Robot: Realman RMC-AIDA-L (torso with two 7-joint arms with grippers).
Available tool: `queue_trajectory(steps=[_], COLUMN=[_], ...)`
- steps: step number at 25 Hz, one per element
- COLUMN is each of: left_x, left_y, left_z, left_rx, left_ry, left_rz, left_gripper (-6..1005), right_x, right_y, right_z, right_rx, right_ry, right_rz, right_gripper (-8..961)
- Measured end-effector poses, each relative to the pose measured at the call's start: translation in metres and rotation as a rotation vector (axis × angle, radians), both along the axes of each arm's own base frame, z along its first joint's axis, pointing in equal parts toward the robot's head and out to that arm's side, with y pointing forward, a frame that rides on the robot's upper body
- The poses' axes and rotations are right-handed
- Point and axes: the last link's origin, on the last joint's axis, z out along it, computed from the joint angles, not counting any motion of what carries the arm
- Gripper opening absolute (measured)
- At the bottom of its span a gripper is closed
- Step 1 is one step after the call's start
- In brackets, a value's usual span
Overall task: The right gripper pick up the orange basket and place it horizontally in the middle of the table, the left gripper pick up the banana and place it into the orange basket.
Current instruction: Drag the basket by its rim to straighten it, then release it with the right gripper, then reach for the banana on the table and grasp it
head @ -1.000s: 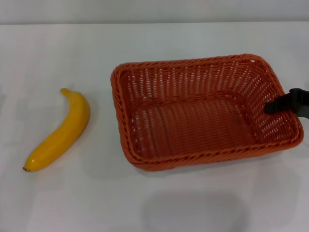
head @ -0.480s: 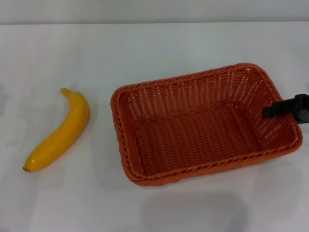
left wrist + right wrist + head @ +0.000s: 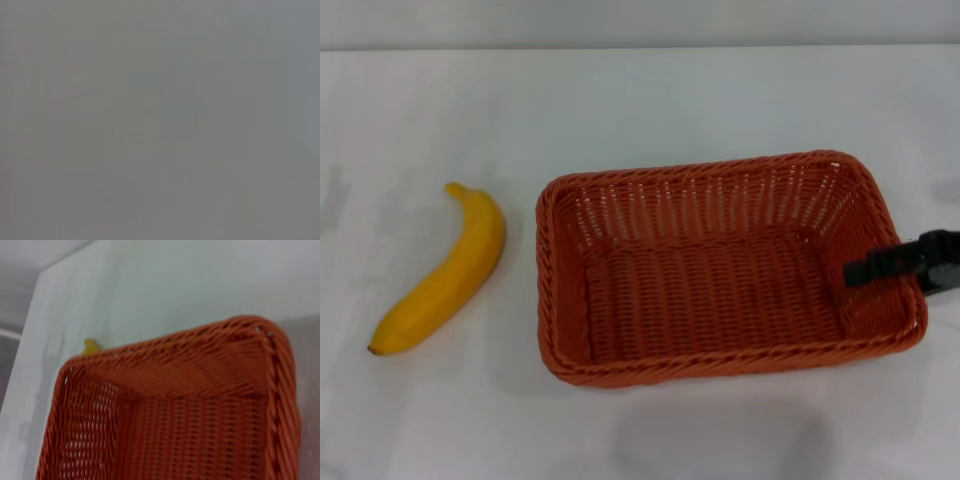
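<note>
One orange basket (image 3: 720,270) lies before us on the table (image 3: 650,100), its long side running across our view, right of centre and about midway between the back and front of the table in view. It sits level, with its open top up and nothing inside it that we can see. Our right gripper (image 3: 880,268) reaches in from the right edge; one black finger (image 3: 868,270) lies inside the basket against its right-hand wall, close under the braided rim. We cannot make out the second finger, so we cannot tell whether the claw is clamped on that wall or apart. From the right wrist we look down into the basket (image 3: 190,415), whose woven floor and sloping sides fill most of the picture, with a sliver of yellow banana (image 3: 90,346) showing beyond the far rim.

The banana (image 3: 445,275) lies flat on the table to the left of the basket, near it but not touching, its stem end pointing away from us and its dark tip towards us. Our left gripper shows nowhere, and the left wrist picture is a plain grey blur.
</note>
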Motion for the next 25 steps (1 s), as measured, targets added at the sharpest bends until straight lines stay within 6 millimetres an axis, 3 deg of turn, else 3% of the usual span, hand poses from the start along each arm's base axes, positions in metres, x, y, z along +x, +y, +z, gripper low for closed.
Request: queue_trajectory(steps=[1,5,8,12,16,22,25], left_x=[0.000,0.001,0.004,0.002,0.012,0.033,0.043], left_y=[0.000,0.001,0.006,0.009,0.015,0.033,0.043], left_z=[0.000,-0.001,0.002,0.030,0.060,0.104,0.115], left_rx=[-0.001,-0.030,-0.121,-0.315,-0.529,-0.891,-1.056], left_ry=[-0.003,-0.001,-0.004,-0.040,-0.051,-0.072,-0.068], left_rz=[-0.002,-0.020,-0.077,-0.161,-0.194,-0.109,-0.009], left_gripper=[888,888,888,887,887,887,887], right_x=[0.000,0.004,0.015,0.031,0.054,0.079,0.085], right_y=[-0.001,0.000,0.003,0.005,0.003,0.004,0.006], right_z=[-0.001,0.006,0.025,0.051,0.076,0.092,0.094], right_rx=[-0.006,0.015,0.091,0.231,0.398,0.580,0.625], right_ry=[-0.005,-0.017,-0.012,0.027,0.043,-0.029,-0.079], right_rz=[0.003,0.011,0.026,0.041,0.092,0.150,0.175], right_gripper=[860,858,857,858,858,859,860])
